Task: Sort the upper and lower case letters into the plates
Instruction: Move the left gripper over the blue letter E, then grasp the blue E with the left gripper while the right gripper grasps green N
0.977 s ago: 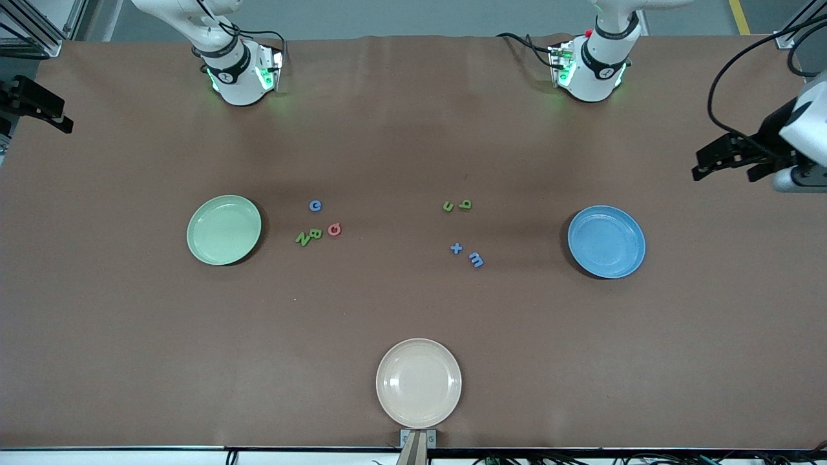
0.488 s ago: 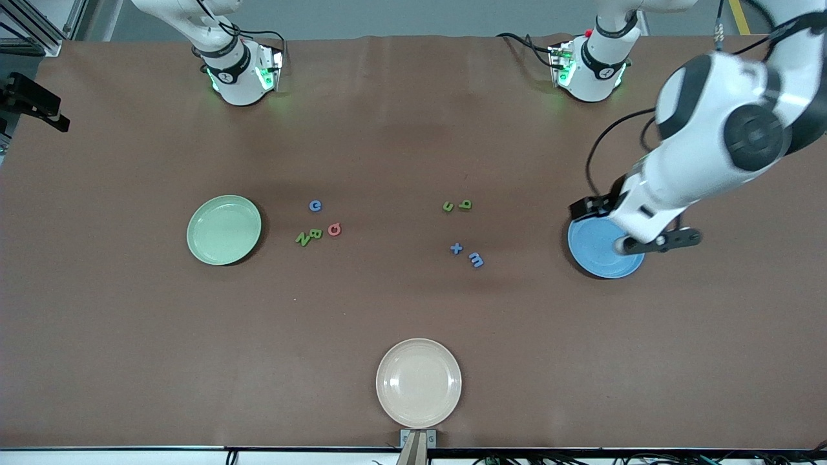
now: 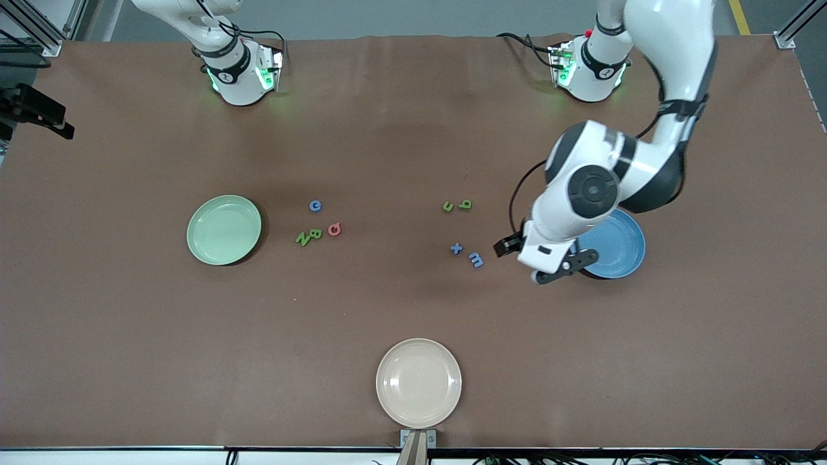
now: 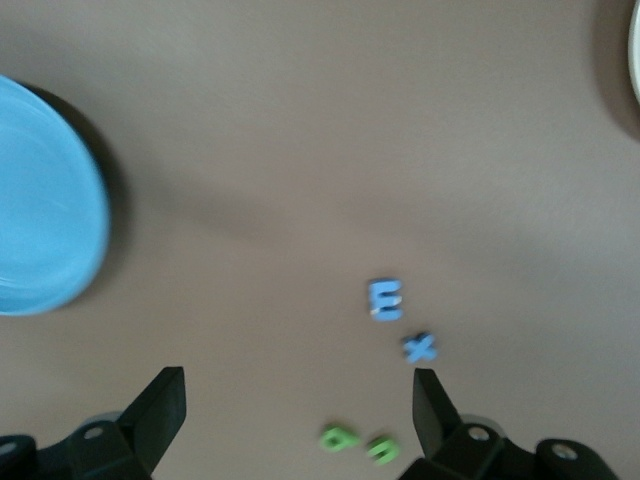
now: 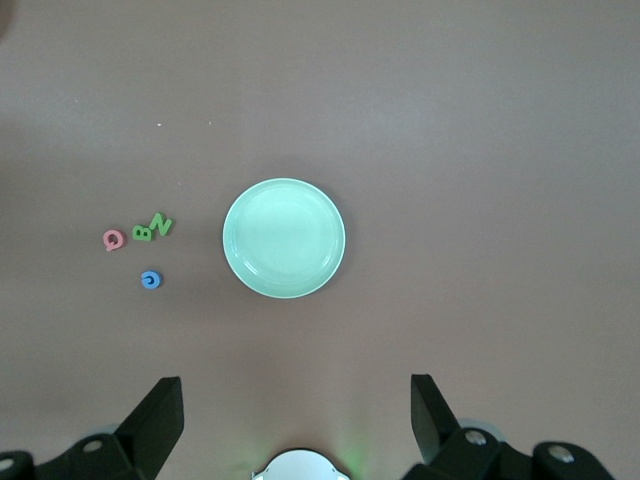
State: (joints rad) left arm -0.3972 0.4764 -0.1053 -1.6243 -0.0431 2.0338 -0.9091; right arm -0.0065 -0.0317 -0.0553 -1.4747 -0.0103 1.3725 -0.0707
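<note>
Eight small letters lie mid-table. A blue c point(image 3: 314, 206), green Z point(image 3: 302, 238), green B point(image 3: 316, 234) and a pinkish red letter point(image 3: 334, 229) lie beside the pale green plate point(image 3: 223, 230). Two green letters point(image 3: 456, 205), a blue x point(image 3: 456, 248) and a blue m point(image 3: 476, 259) lie toward the blue plate point(image 3: 617, 248), which the left arm partly hides. My left gripper point(image 3: 536, 256) is open and empty over the table between the m point(image 4: 385, 299) and the blue plate point(image 4: 40, 200). My right gripper point(image 3: 40, 113) waits open, high above the pale green plate point(image 5: 284, 238).
A cream-white plate point(image 3: 418, 383) sits at the table edge nearest the front camera. The two arm bases point(image 3: 239, 71) point(image 3: 591, 68) stand along the table's farthest edge.
My left arm has swung from above the blue plate toward the blue x and m, its gripper still open. The right arm has barely moved. The letters and plates lie as before.
</note>
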